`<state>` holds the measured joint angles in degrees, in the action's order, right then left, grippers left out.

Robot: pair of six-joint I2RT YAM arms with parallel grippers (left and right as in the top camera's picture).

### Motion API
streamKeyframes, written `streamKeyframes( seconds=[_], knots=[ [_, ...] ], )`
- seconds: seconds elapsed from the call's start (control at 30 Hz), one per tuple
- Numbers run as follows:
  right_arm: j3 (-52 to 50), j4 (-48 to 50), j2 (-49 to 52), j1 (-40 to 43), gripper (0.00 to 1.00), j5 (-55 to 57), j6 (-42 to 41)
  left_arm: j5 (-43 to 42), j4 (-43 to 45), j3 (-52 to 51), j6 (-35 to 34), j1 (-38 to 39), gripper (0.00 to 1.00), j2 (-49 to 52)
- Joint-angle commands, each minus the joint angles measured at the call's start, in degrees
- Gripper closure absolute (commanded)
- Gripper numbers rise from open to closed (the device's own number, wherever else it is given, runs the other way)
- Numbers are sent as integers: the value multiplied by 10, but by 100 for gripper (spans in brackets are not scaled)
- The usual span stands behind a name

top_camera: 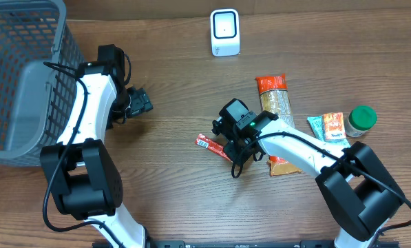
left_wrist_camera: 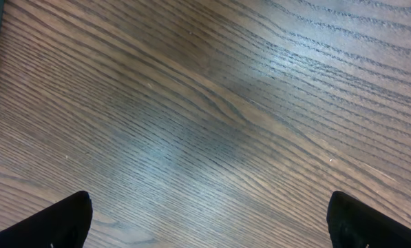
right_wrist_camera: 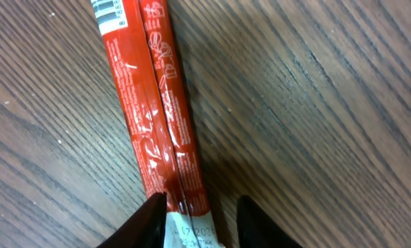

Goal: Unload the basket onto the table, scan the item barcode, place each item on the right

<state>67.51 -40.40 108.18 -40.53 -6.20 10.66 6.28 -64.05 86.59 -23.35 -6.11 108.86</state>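
1. we see the red snack stick lying flat on the wooden table, near the middle and just left of the other goods.
2. the right gripper hangs right over the stick's right-hand end in the overhead view.
3. from the right wrist, the red snack stick runs away from the camera, and its near end sits between the two dark fingers.
4. the right gripper has its jaws partly apart around that end. one finger is at the wrapper's edge, and a strip of bare wood shows between the wrapper and the other finger, so we see no pinch.
5. a white patch with bars shows at the stick's far end.
6. the left gripper sits beside the grey basket, well apart from the stick.
7. from the left wrist, the left gripper is spread wide, with nothing but wood grain between its fingertips.
8. a white device stands at the far edge of the table.
9. an orange-and-tan packet, a teal and orange packet and a green-lidded jar lie to the right.
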Motion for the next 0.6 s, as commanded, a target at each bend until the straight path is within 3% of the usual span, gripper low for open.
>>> streamKeyframes(
  seconds=[0.0,0.17,0.23,0.3,0.33,0.57],
  knots=[
    [-30,16,-7,1,66,6,-2,3,0,1,15,2,0,-10],
    [-64,32,-7,1,67,17,-2,3,0,1,15,2,0,-10],
    [-64,31,-7,1,75,16,-2,3,0,1,15,2,0,-10],
    [-62,32,-7,1,89,17,-2,3,0,1,15,2,0,-10],
    [-60,32,-7,1,91,17,-2,3,0,1,15,2,0,-10],
    [-30,31,-7,1,73,16,0,3,0,1,15,2,0,-10]
  ],
)
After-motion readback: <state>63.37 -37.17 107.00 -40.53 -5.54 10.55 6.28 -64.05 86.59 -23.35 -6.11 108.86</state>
